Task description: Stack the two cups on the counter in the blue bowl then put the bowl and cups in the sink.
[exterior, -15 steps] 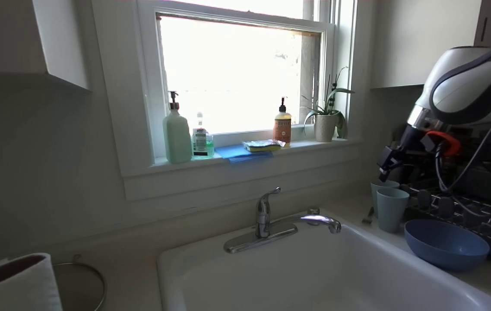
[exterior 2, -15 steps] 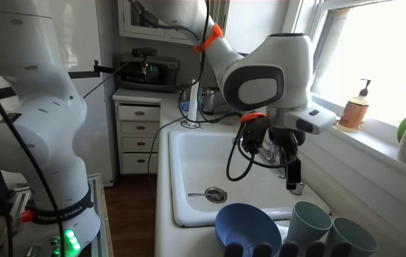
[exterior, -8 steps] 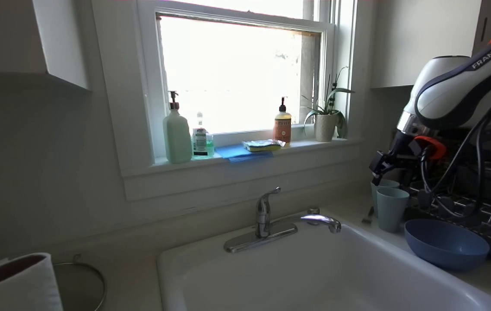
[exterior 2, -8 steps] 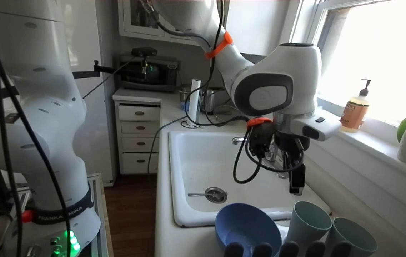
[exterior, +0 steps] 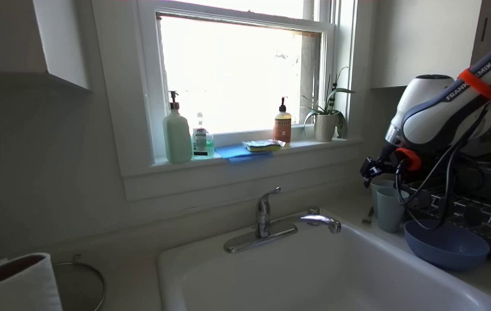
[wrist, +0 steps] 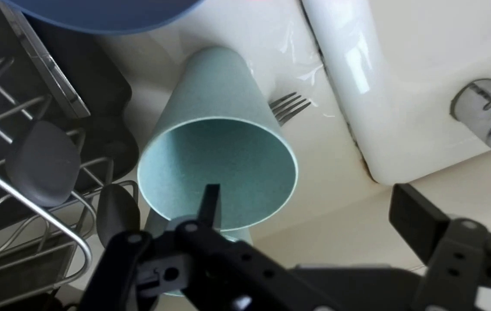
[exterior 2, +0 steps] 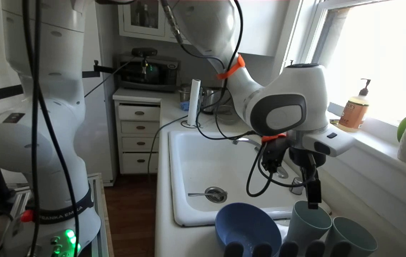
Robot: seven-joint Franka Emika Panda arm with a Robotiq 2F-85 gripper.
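Note:
Two pale blue-green cups stand upright on the counter (exterior 2: 188, 239) beside the sink (exterior 2: 175, 178). The nearer-to-sink cup shows in both exterior views (exterior: 388, 214) (exterior 2: 304, 228) and in the wrist view (wrist: 217, 86). The second cup (exterior 2: 354, 235) stands close behind it and is mostly hidden in the wrist view. The blue bowl (exterior: 444, 248) sits on the counter next to the cups, also in the wrist view (wrist: 115, 15). My gripper (wrist: 308, 190) is open and empty above the cups. In the wrist view one finger overlaps the cup's mouth; the other is off to its right.
A dark dish rack (wrist: 33, 203) with wire tines stands beside the cups and bowl. A fork (wrist: 288, 108) lies by the cup. The faucet (exterior: 263, 216) rises at the sink's back. Soap bottles and a potted plant (exterior: 326, 127) line the windowsill. A utensil (exterior 2: 197, 195) lies at the drain.
My arm has moved down and to the left in an exterior view, and right and down in another, bringing the gripper over the cups. The cups and bowl have not moved.

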